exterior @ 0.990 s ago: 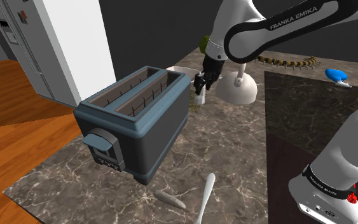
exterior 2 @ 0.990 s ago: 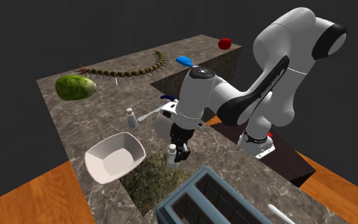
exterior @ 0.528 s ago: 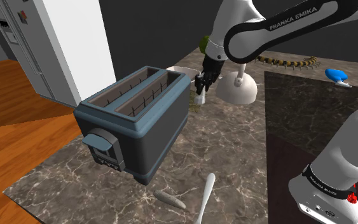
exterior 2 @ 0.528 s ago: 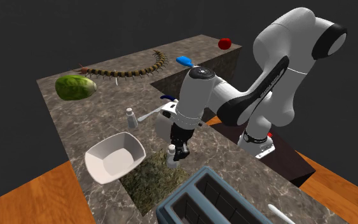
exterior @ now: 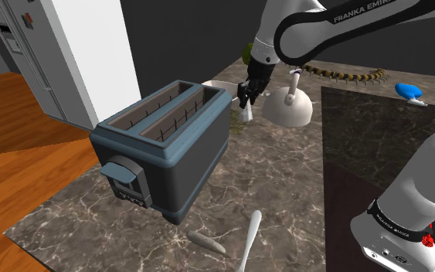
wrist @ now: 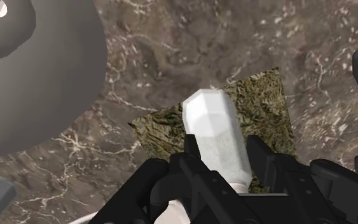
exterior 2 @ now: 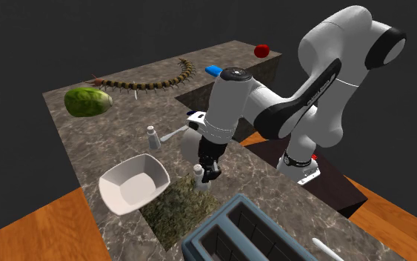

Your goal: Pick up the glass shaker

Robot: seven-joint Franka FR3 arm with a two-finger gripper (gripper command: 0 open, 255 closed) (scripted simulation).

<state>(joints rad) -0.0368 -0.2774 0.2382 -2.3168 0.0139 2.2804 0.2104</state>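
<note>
shaker [wrist: 212, 133], small, pale and faceted, sits clasped between the jaws, which are closed on its near half, above the mossy mat [wrist: 269, 108] on the tabletop [exterior: 285, 170] beside the toaster [exterior: 165, 147]. likely light, rigid, slick and breakable: grip the flat sides mid-body, firmly, not crushing.

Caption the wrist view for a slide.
Black gripper clasps a pale faceted shaker over a mossy green mat on the marbled counter.
</note>
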